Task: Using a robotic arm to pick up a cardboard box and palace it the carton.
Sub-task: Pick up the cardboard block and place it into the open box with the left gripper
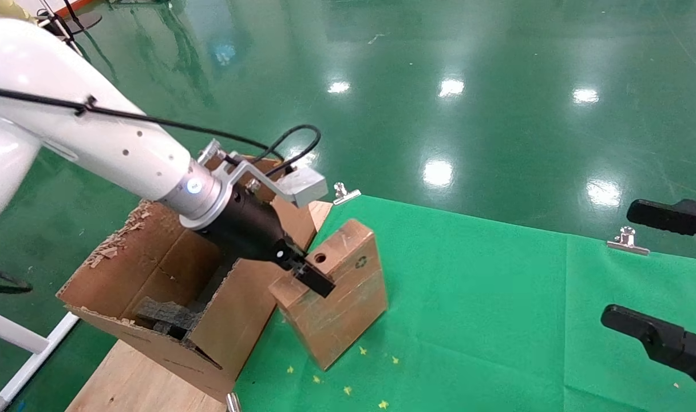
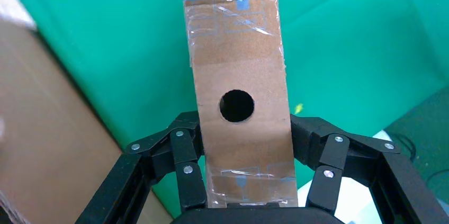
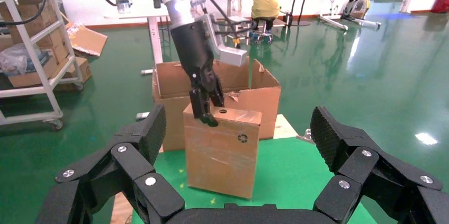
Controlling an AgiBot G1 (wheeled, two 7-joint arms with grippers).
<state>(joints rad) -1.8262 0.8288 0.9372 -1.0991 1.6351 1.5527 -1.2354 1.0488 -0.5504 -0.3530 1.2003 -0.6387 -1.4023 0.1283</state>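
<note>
Head view: the arm [image 1: 119, 149] reaches down and its left gripper [image 1: 308, 273] sits at the top face of the box [image 1: 336, 292], one finger over the near edge, beside the round hole. The box looks to rest on the green cloth [image 1: 497, 297], just beside the carton [image 1: 170, 297], which lies behind the gripper on the arm's side. So by my read the grasp is made, and the lift and drop into the carton are left. The right gripper [image 1: 668, 280] is parked well off, fingers spread.

Left wrist view: here is what the head misses. Both fingers [image 2: 182, 152] press the box's [image 2: 241, 81] narrow holed face from either side, pinching it.

Right wrist view: the box [image 3: 222, 150] stands upright under the left gripper [image 3: 207, 105], base seemingly on the cloth, carton [image 3: 249, 94] directly behind it. The right gripper's own fingers [image 3: 143, 144] gape empty.
</note>
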